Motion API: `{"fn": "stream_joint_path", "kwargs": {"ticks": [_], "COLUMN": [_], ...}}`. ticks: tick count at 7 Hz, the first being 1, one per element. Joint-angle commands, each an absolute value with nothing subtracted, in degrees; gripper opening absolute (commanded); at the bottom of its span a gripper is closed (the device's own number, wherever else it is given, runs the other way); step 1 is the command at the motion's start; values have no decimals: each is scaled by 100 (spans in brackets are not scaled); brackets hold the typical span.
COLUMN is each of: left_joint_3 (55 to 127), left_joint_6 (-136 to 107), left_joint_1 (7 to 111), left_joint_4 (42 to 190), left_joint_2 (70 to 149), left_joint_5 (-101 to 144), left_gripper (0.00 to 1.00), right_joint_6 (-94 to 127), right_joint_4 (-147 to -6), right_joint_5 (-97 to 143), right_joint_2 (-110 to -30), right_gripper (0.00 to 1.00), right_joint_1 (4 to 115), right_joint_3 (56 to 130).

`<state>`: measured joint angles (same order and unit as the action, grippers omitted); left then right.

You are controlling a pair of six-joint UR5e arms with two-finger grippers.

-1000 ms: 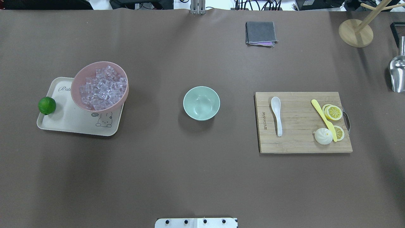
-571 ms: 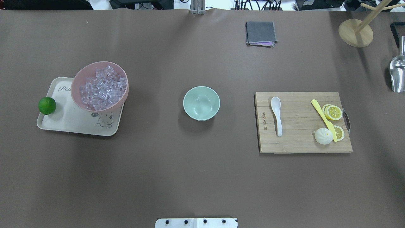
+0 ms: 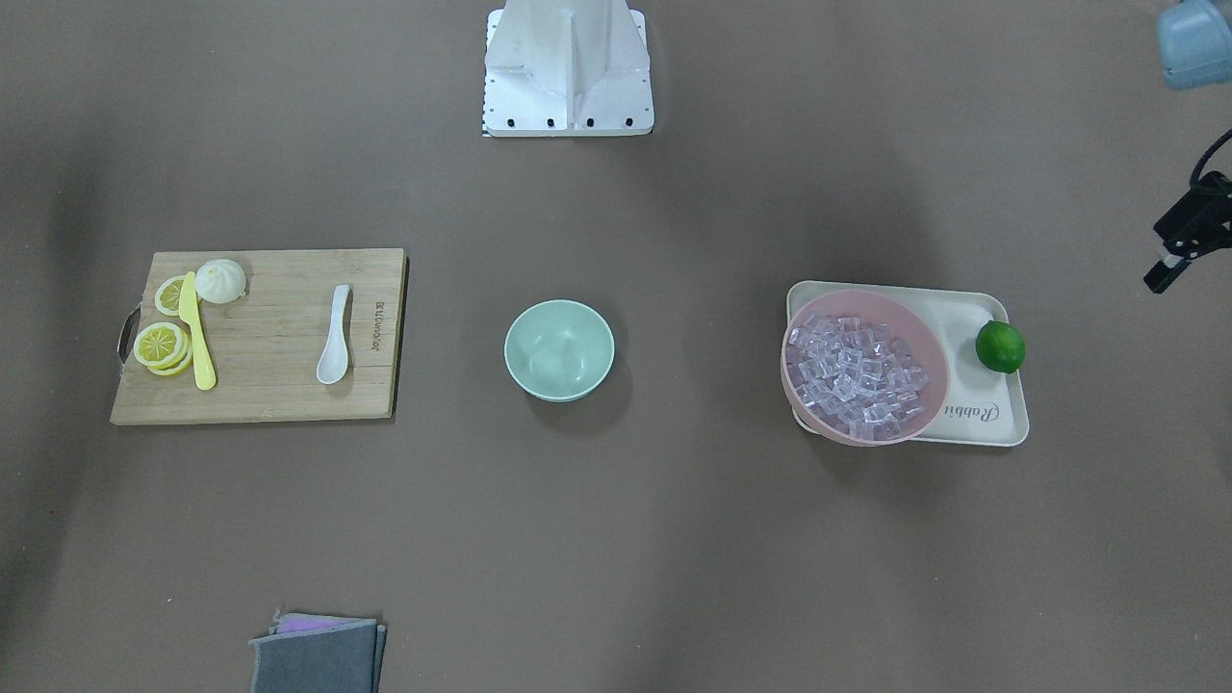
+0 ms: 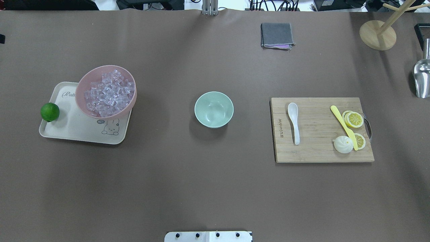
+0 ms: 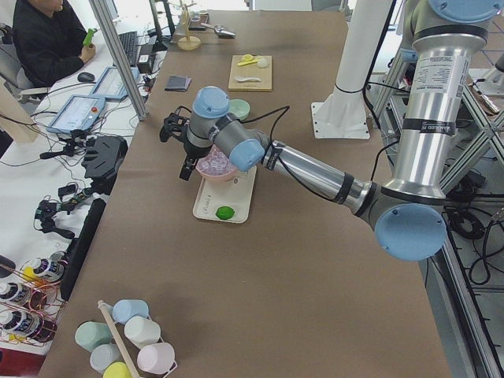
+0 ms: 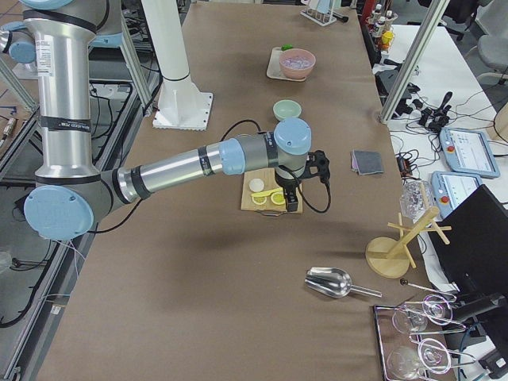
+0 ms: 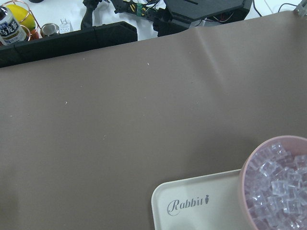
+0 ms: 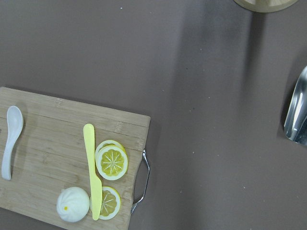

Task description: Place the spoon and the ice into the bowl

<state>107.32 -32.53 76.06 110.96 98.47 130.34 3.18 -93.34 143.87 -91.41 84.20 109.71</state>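
spoon [image 4: 294,122] glossy white, deep scoop | left gripper [image 3: 1162,272], right gripper [image 6: 290,193]: poorly seen, cannot tell

Our count on the tabletop [image 4: 215,188] stands as follows: one white spoon [image 4: 293,121], one mint-green bowl [image 4: 201,107] and one pink bowl [image 4: 80,88]. The ice [image 4: 109,92] forms a single heap, its cubes too many for us to tally. We further record:

- one tray [image 4: 77,132]
- one lime [image 4: 50,112]
- one cutting board [image 4: 315,149]
- one yellow knife [image 4: 343,126]
- one white bun [image 4: 343,145]
- at least three lemon slices [image 4: 355,119]
- one folded grey cloth [image 4: 277,34]
- one metal scoop [image 4: 421,79]
- one wooden stand [image 4: 377,35]
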Motion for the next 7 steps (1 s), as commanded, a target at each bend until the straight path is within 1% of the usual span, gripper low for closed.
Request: {"fn": "stream_joint_path", "kwargs": {"ticks": [1,2,3,5,6,7], "left_joint_3": [10959,10951,10934,10846,10672,10331], "left_joint_6": [-4190,-4314,-5029,-5194,-5186,-5194], "left_joint_1": [6807,6394,5894,5180,5055,5002], "left_joint_4": [11092,11083,11092,11118,11283,11799], "left_joint_2": [10106,10334,10527,10547,10547,10538], "left_joint_5": [12213,11956,11770,11017,10908,10890], "left_gripper": [98,98,98,98,97,97], "right_joint_6": [343,421,848,2216,2789,3143], "right_joint_4": [-8764,-8754,-8737,-8378,-8150,-7895], "right_joint_5": [14458,14467,14580,14459,14441,14336], "right_joint_2": [-9298,-9281,-9203,-9071,-8966,-8904], "right_gripper": [100,100,100,100,100,100], "right_joint_1": [8420,8420,8403,8079,7860,7623], "right_joint_3": [10881,10890,10968,11214,11215,11224]}}
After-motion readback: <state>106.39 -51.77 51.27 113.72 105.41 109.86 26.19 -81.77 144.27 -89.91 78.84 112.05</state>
